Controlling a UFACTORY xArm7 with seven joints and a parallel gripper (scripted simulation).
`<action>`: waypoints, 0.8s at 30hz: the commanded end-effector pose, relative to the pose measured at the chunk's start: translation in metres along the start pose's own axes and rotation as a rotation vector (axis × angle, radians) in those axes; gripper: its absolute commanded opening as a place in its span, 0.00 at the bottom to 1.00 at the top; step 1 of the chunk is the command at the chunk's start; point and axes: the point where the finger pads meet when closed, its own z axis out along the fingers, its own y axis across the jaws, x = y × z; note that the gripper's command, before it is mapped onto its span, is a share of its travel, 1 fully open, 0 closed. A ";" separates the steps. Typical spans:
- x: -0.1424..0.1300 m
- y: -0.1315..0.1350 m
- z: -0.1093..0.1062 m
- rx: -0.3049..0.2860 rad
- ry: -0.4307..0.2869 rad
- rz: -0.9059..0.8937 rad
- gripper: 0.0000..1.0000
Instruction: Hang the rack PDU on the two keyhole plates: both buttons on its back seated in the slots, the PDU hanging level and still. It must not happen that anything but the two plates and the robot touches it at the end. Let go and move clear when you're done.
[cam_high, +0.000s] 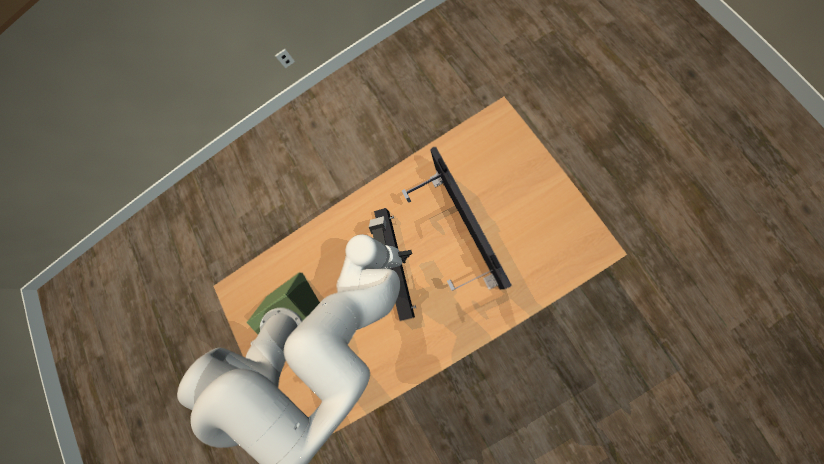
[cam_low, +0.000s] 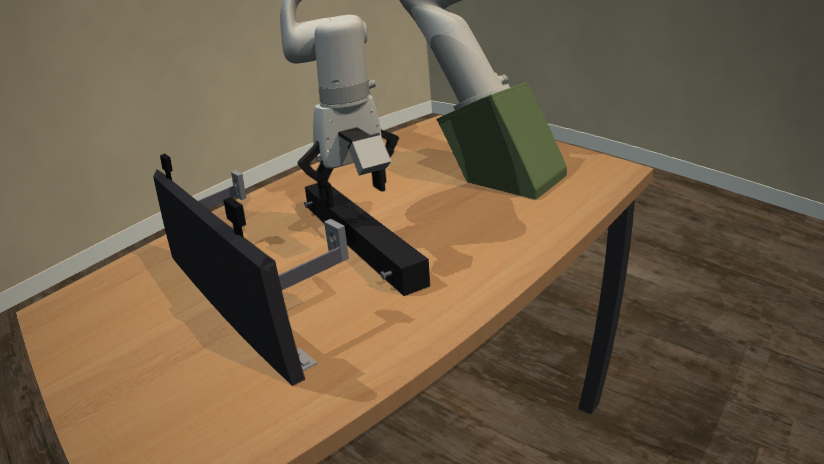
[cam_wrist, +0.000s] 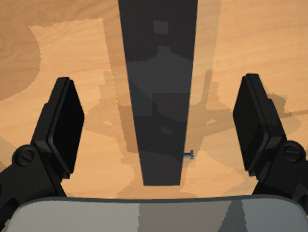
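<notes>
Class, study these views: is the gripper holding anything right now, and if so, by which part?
Nothing is held. The gripper is open, its fingers standing either side of the rack PDU, which lies on the table.

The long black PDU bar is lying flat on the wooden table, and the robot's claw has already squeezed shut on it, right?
Not quite. The long black PDU bar does lie flat on the wooden table, but the robot's claw is wide open. The wrist view shows both black fingers standing apart on either side of the bar, not touching it.
</notes>
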 end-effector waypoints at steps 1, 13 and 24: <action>0.002 0.002 0.024 -0.004 0.002 0.000 0.97; 0.002 0.002 0.058 -0.004 0.002 0.000 0.97; 0.002 0.002 0.058 -0.004 0.002 0.000 0.97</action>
